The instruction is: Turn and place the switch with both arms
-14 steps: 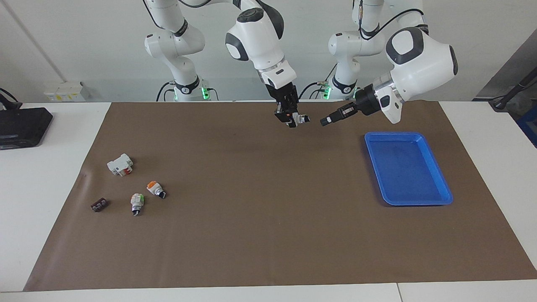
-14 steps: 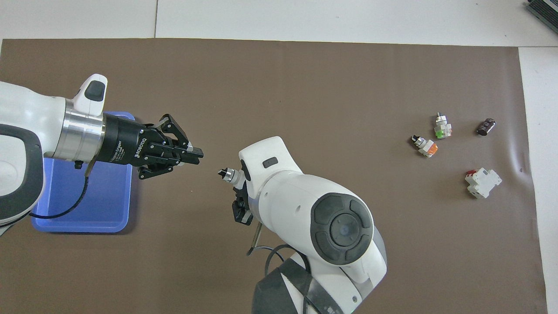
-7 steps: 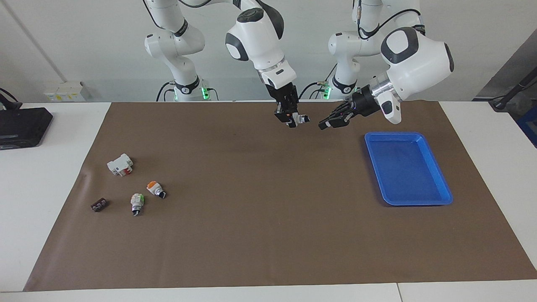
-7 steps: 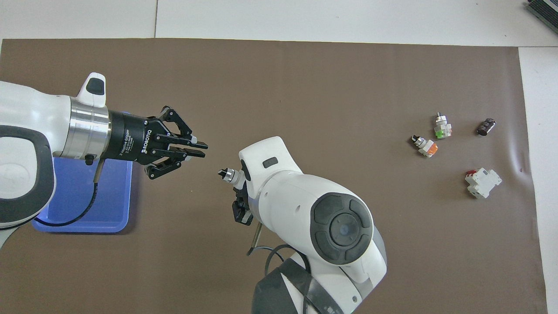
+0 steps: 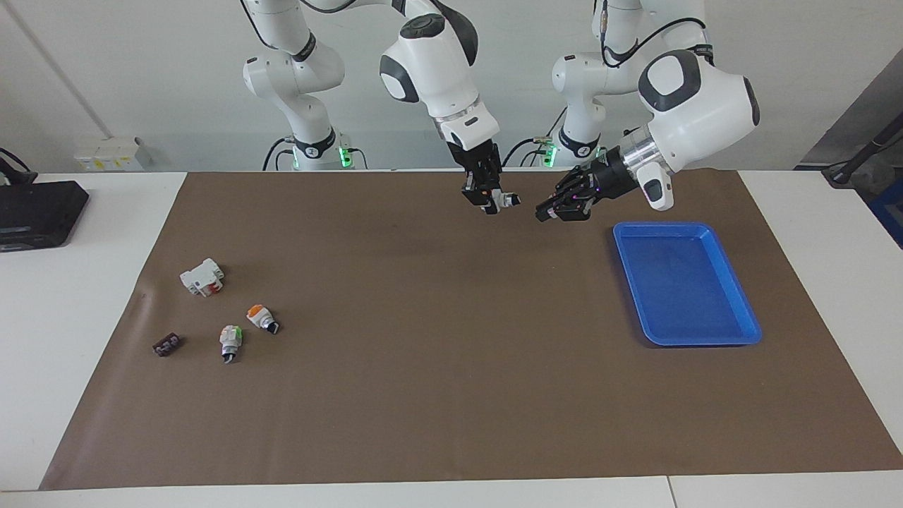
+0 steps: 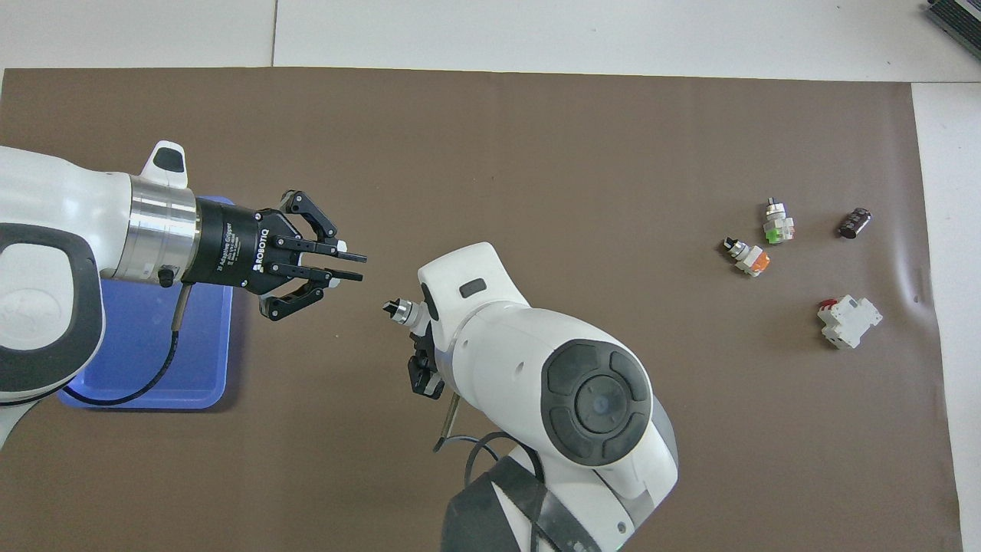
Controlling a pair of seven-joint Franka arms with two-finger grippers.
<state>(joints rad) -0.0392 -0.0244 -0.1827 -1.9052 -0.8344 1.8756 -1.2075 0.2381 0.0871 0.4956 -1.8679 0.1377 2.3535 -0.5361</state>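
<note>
My right gripper point(image 5: 489, 199) is shut on the switch point(image 5: 504, 201) and holds it in the air over the mat, toward the robots' edge. The switch's white-silver body and black knob tip point(image 6: 394, 309) stick out sideways toward my left gripper. A bit of orange shows between the fingers. My left gripper point(image 5: 544, 209) is open, level with the switch and pointing at its tip, a short gap away and not touching. In the overhead view its fingers point(image 6: 349, 255) stand slightly apart. An identical orange-capped twin point(image 5: 261, 317) lies on the mat toward the right arm's end.
A blue tray point(image 5: 741, 331) lies on the brown mat toward the left arm's end. Near the twin lie a green-capped switch point(image 5: 230, 340), a white block with a red part point(image 5: 202, 276) and a small dark part point(image 5: 167, 345). A black device point(image 5: 35, 212) sits off the mat.
My left gripper has rolled at the wrist and edged closer to the switch's knob tip. The right arm has held the switch still.
</note>
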